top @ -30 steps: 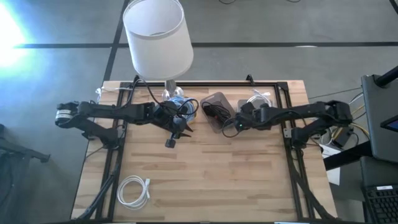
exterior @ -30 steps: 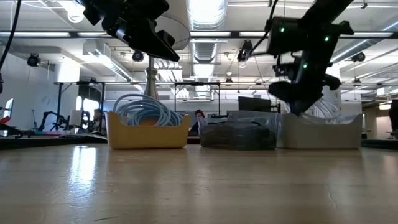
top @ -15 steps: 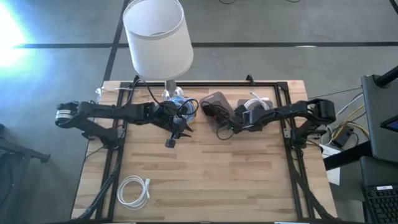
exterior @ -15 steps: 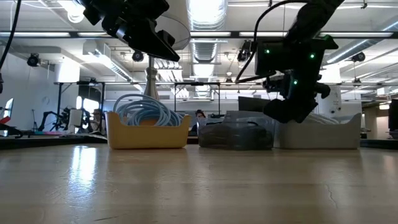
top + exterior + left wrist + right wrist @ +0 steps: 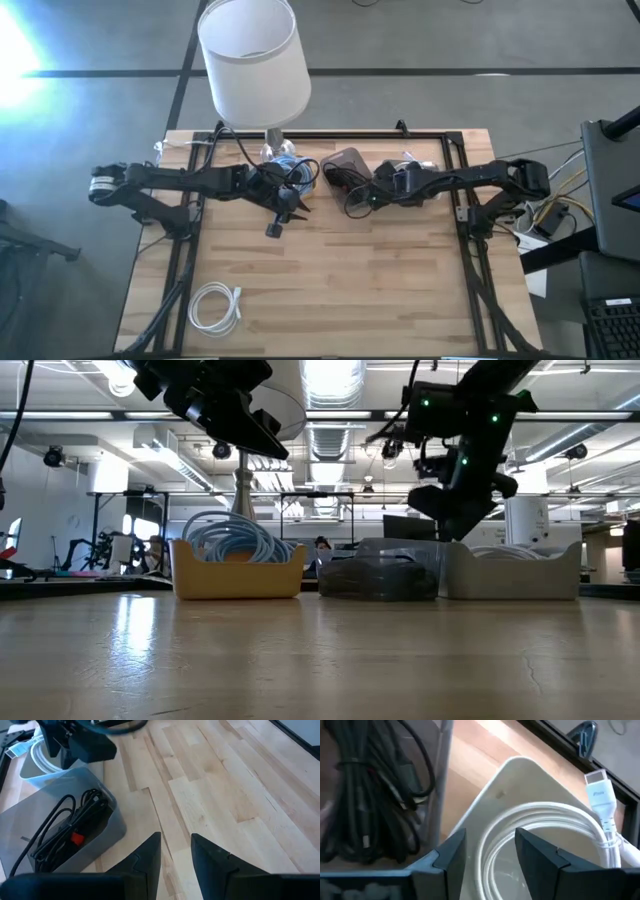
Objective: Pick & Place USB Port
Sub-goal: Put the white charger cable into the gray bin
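Observation:
Three bins stand in a row at the table's far side: a yellow one [image 5: 238,568] with blue cables, a grey one [image 5: 345,163] with black cables [image 5: 380,795], and a white one [image 5: 520,785] with a coiled white cable [image 5: 545,825] and its plug [image 5: 600,795]. Which item is the USB port I cannot tell. My right gripper [image 5: 490,845] hangs open above the gap between the grey and white bins [image 5: 372,195], holding nothing. My left gripper [image 5: 175,850] hovers open over the bare wood in front of the yellow bin [image 5: 280,220], also with nothing in it.
A tall lamp with a white shade [image 5: 252,60] stands behind the bins. A coiled white cable [image 5: 215,306] lies on the table near its front left corner. A loop of black cable [image 5: 352,203] hangs over the grey bin's near side. Bare wood stretches across the table's middle and near right.
My right gripper dipped toward the bins, then rose again and shifted a little toward the table's left, from over the white bin toward the grey one. The loop of black cable beside it has moved left with it.

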Robot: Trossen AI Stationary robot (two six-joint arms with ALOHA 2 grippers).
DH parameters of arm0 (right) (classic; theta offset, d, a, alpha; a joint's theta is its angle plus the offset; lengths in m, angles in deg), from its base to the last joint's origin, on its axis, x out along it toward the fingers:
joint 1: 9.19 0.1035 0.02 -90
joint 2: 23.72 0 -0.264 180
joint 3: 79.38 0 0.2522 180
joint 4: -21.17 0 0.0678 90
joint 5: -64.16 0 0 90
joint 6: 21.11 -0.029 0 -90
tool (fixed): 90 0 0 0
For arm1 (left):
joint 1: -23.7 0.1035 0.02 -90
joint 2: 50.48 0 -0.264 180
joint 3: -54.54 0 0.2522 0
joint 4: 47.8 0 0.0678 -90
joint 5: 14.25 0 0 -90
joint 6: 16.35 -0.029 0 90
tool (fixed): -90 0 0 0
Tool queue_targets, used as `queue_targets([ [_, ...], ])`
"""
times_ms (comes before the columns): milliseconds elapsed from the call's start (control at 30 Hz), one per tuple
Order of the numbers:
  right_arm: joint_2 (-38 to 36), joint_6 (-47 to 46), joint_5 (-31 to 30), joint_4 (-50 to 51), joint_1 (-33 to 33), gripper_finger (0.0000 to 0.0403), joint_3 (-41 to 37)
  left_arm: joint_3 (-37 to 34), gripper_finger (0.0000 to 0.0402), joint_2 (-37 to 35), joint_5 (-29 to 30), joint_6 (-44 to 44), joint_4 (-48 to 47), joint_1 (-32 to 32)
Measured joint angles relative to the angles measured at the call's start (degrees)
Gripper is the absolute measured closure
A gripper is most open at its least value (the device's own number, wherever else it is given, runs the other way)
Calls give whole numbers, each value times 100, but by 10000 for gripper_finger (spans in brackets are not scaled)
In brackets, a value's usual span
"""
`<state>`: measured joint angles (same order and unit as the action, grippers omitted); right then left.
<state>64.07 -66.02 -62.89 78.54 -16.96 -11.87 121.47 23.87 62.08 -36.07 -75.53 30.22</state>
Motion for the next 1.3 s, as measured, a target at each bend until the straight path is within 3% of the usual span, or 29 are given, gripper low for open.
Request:
queue_targets([
  [233, -119, 191, 465, -8, 73, 239, 112, 0, 291, -1, -6, 365, -116, -3],
  [433, -119, 208, 608, -10, 324, 246, 114, 0, 291, 0, -33, 455, -804, -214],
  [1067, -226, 481, 639, 35, 856, 250, 74, -12, 291, 0, 130, 3021, -2914, -1993],
  [1167, -228, 462, 1077, 42, 863, 250, 38, -135, 291, 0, 149, 3350, -2846, -2258],
  [1300, -228, 464, 1742, 35, 888, 246, -25, -463, 291, 0, 592, 3912, -2759, -2597],
])
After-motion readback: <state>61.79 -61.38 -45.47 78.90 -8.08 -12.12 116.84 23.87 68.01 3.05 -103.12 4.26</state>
